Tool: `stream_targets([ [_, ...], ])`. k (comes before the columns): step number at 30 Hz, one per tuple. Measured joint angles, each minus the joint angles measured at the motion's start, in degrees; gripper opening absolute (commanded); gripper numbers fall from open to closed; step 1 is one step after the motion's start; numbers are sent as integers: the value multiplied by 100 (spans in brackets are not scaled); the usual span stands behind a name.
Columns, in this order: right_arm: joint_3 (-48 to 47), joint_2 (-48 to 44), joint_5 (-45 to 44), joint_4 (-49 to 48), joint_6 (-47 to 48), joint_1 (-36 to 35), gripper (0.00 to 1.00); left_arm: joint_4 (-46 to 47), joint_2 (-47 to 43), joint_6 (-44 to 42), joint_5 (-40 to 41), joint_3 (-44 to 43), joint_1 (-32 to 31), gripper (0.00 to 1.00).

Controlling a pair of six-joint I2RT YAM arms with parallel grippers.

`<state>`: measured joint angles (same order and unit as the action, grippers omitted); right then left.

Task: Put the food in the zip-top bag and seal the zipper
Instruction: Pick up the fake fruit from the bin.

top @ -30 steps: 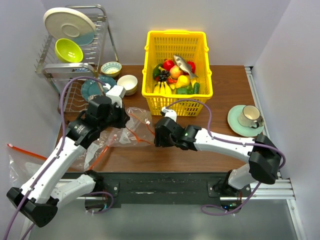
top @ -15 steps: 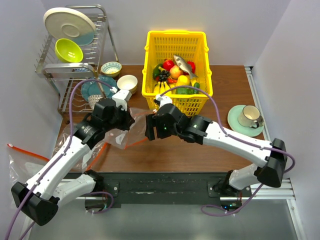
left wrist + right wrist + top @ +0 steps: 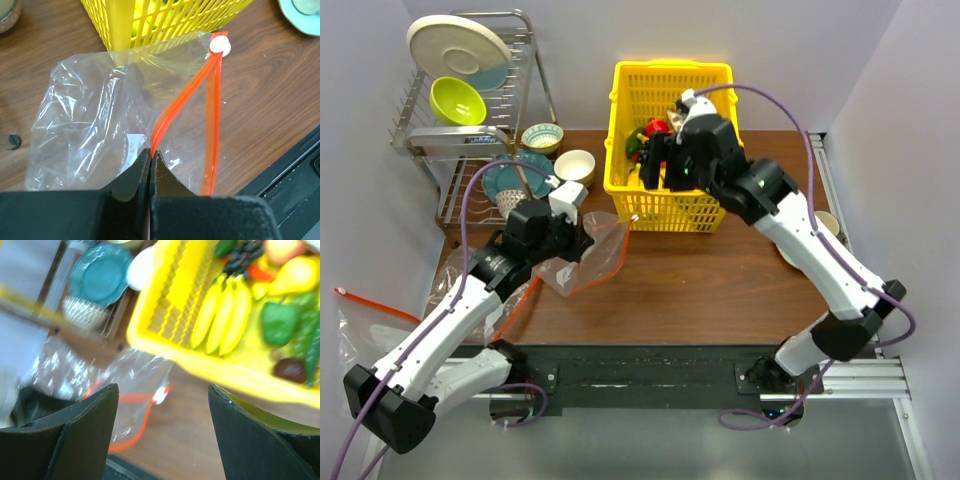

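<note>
Zip-top bag (image 3: 582,262) lies crumpled on the table (image 3: 720,280) at the near left corner of the yellow basket (image 3: 672,212). Its zipper (image 3: 216,120) gapes in a narrow V up to the white slider (image 3: 220,46), and your left gripper (image 3: 151,156) is clenched on one orange lip, the pinch itself hidden behind the fingers. Food sits in the basket: banana bunch (image 3: 222,315), pear (image 3: 296,275), green piece (image 3: 277,322). All are blurred at the wrist and partly under the arm from above, where your right gripper (image 3: 162,390) hangs, jaws spread, holding nothing. Bare wood lies right of the bag.
</note>
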<state>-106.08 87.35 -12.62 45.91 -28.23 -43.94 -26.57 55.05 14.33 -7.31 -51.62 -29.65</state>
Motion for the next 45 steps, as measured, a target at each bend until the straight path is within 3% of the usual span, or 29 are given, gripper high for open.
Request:
stream_targets([
  [9,-1801,2170,365,442,470,1145,77,282,-173,-20,-105,391,0,0],
  [12,-2337,2885,509,643,662,1360,82,339,-181,-20,-105,514,0,0],
  [16,-2369,3329,678,741,887,1556,93,387,-181,-17,-138,664,0,0],
  [20,-2369,3547,852,669,1108,1648,98,437,-181,-17,-149,754,0,0],
  [34,-2712,5029,1095,-13,1631,1648,95,623,-234,2,-140,911,0,0],
  [40,-2839,5362,796,-227,1784,1652,86,636,-234,2,-111,914,0,0],
  [45,-3095,5724,765,-393,1759,1670,85,636,-234,2,-85,914,0,0],
])
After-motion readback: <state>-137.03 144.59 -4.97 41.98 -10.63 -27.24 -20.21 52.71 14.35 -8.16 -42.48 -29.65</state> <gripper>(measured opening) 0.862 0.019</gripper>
